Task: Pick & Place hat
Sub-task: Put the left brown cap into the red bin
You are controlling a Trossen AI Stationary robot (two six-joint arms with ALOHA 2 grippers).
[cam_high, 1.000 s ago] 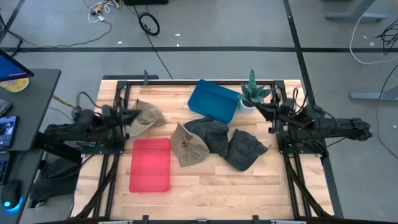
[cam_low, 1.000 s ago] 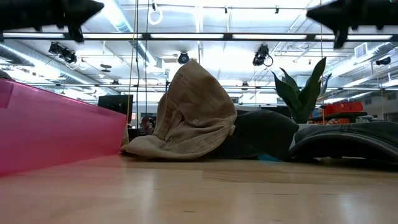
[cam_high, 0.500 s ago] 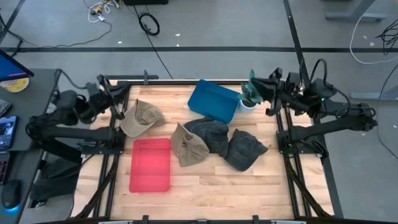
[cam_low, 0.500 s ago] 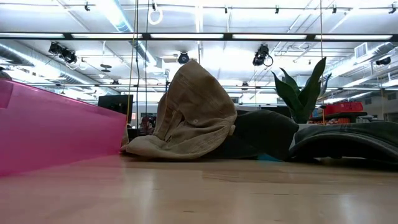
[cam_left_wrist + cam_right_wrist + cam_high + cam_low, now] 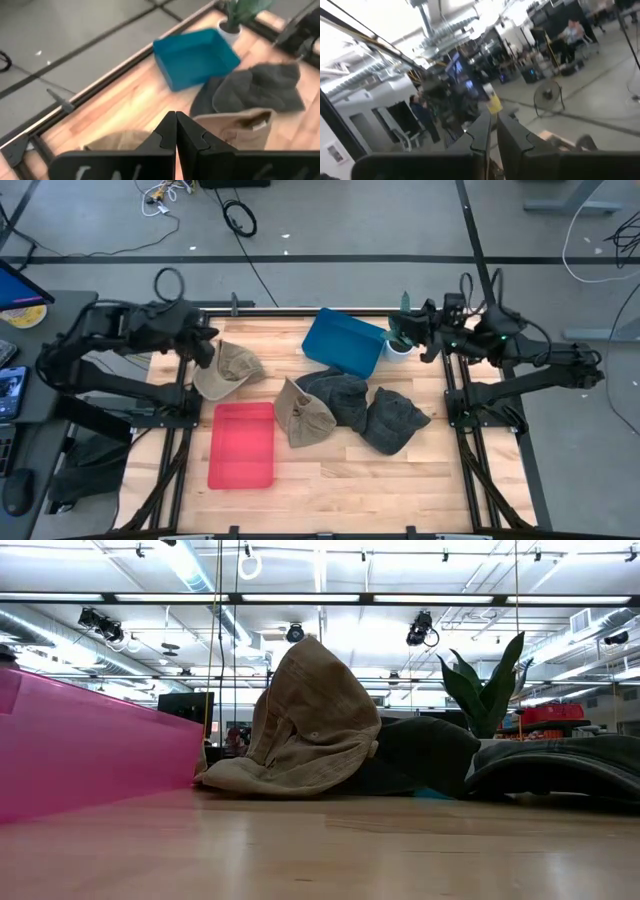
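Four hats lie on the wooden table: a tan one at the left, a tan one in the middle, and two dark grey ones. The middle tan hat leans against a grey hat. My left gripper is shut and hovers above the far left edge of the left tan hat. My right gripper is shut, raised at the table's far right next to the potted plant.
A blue bin sits tilted at the far middle of the table. A pink tray lies on the near left. The potted plant stands at the far right corner. People show in the room beyond in the right wrist view.
Both arms have risen from their low folded pose; their grippers have left the top of the low view. The left gripper has swung toward the far left, then back over the left tan hat. The right gripper has moved toward the far edge by the plant. The hats have kept still.
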